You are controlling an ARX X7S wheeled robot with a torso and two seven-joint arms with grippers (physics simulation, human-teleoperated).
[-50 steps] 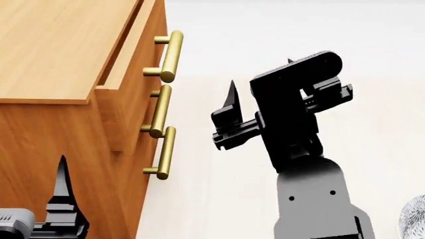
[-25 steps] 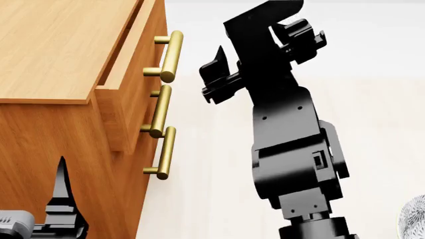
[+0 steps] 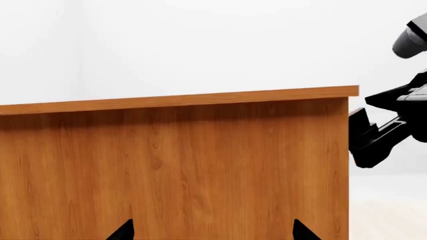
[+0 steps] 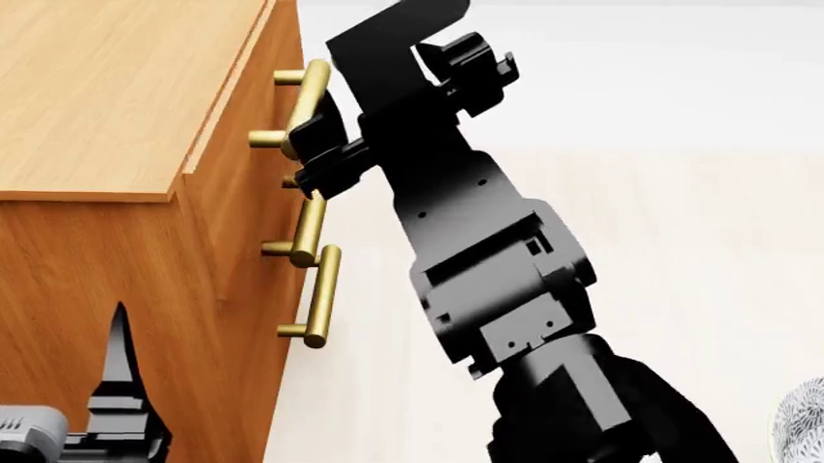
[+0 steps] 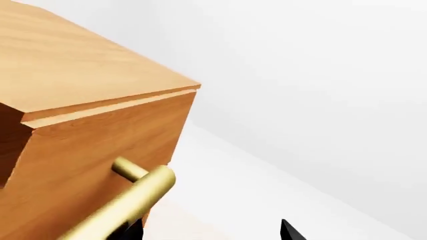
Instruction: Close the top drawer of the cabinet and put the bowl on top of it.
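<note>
The orange-brown cabinet [image 4: 103, 106] fills the left of the head view. Its top drawer [image 4: 247, 125] sits almost flush under the flat top. My right gripper [image 4: 324, 154] is open and pressed against the drawer's brass handle [image 4: 301, 104]. In the right wrist view that handle [image 5: 127, 200] lies against one fingertip [image 5: 133, 231], and nothing is between the fingers. My left gripper [image 4: 123, 386] hangs open low beside the cabinet's side wall [image 3: 173, 165]. Only a sliver of the patterned bowl [image 4: 805, 424] shows at the head view's lower right edge.
Two lower drawers with matching brass handles [image 4: 309, 227] [image 4: 322, 294] sit under the top one. Pale floor [image 4: 696, 193] stretches to the right of the cabinet. My right arm [image 4: 503, 289] crosses the middle of the head view, and its gripper [image 3: 373, 135] shows past the cabinet's corner.
My right arm swung up and left until its gripper met the top handle. The top drawer, open by a clear gap before, has slid in almost flush. The left gripper stayed put.
</note>
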